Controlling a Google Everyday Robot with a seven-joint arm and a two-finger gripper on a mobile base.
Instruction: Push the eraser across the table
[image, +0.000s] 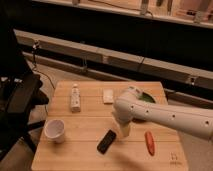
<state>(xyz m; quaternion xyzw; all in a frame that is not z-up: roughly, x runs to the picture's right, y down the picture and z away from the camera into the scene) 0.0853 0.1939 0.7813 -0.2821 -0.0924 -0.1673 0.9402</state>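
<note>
The eraser (106, 141), a flat black oblong block, lies on the light wooden table (80, 155) near its front middle, set at a slant. My white arm reaches in from the right, and my gripper (123, 130) hangs down just right of the eraser's far end, close to it or touching it. The orange carrot-like thing (149, 140) lies to the right of the gripper.
A white cup (54, 130) stands at the front left. A white tube-like bottle (75, 97) lies at the back left and a small white block (108, 95) at the back middle. Something green (146, 98) shows behind my arm. A dark chair (17, 100) stands left of the table.
</note>
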